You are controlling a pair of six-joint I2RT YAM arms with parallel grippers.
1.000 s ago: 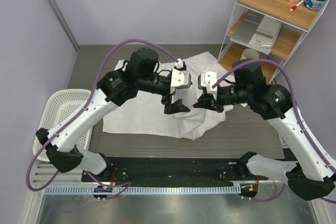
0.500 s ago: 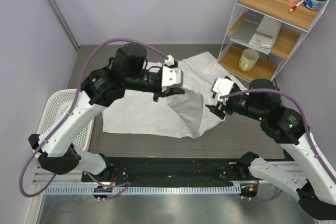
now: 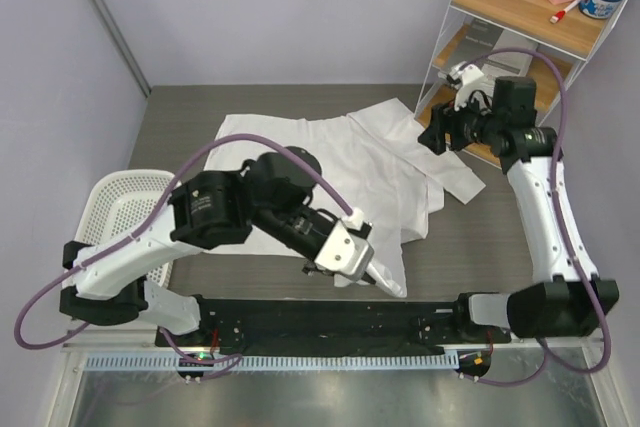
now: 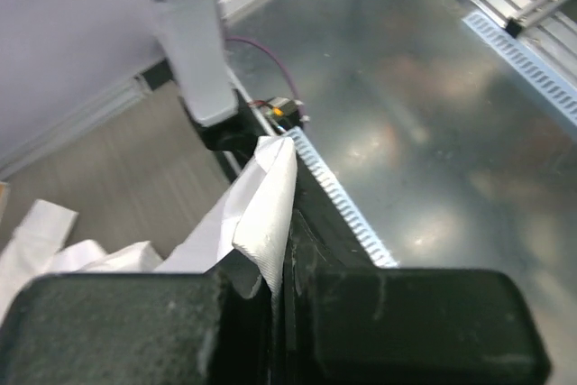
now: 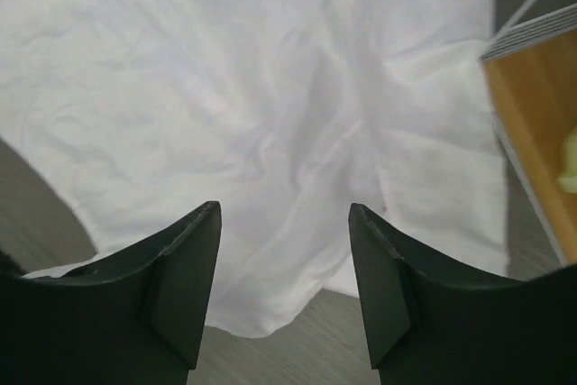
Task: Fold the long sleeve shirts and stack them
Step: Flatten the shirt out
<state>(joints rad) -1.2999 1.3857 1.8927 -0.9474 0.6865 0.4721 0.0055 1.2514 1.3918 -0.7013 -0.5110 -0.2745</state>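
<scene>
Evidently thin and limp, the long sleeve shirt [image 3: 330, 162] lies spread over the table's [image 3: 190, 117] middle, with 1 corner reaching the near edge. The left gripper [image 3: 372, 272] is clamped tight on that corner. The right gripper [image 5: 284, 212] hangs near the far right corner, jaws parted and empty. Such light cloth probably sags and slips, so hems look like the safest holds.
</scene>
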